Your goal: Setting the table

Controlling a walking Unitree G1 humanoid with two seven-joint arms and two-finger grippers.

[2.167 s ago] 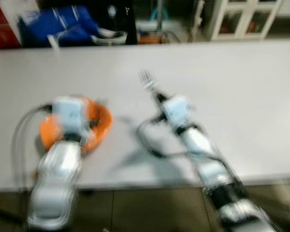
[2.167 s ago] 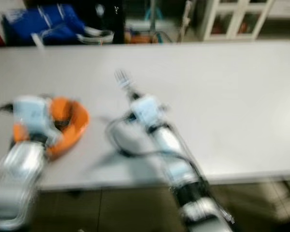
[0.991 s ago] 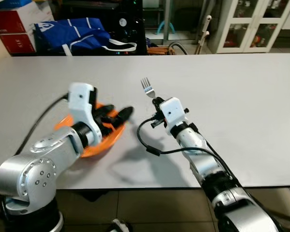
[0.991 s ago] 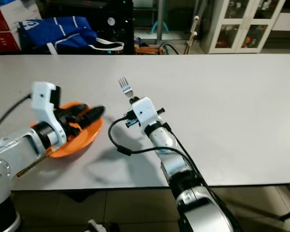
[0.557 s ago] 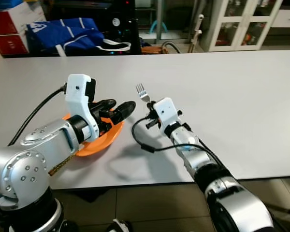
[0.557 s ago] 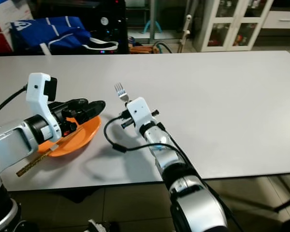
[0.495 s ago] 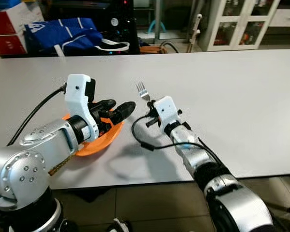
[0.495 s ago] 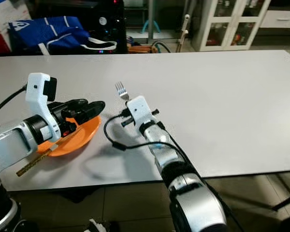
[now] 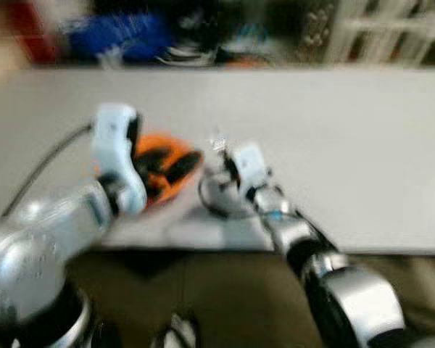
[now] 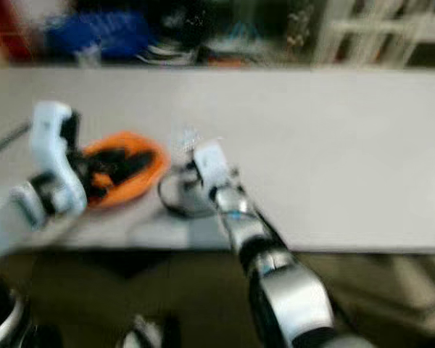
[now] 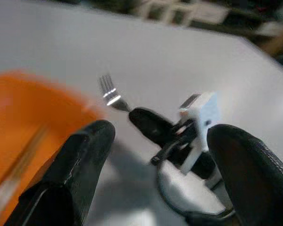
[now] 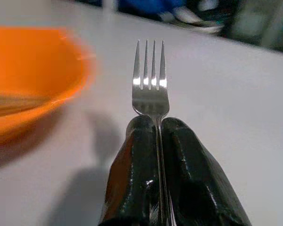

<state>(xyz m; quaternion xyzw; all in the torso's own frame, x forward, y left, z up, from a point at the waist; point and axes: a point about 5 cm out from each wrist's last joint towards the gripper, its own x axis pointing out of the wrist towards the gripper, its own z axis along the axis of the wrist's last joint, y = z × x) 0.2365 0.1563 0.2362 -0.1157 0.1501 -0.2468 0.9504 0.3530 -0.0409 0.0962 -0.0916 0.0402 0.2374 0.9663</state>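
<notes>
Steel fork (image 12: 151, 84) pinched between right gripper's (image 12: 154, 127) fingers, tines protruding forward.

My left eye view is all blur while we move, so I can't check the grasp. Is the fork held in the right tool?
Observer: Yes. The right wrist view shows the fork clamped between the right tool's two fingers, with its tines sticking out ahead of the tips.
Operator: Good. Is the left tool gripping anything?
Observer: In the left wrist view the left tool's fingers stand wide apart, and one of them is over the edge of the orange bowl.
</notes>
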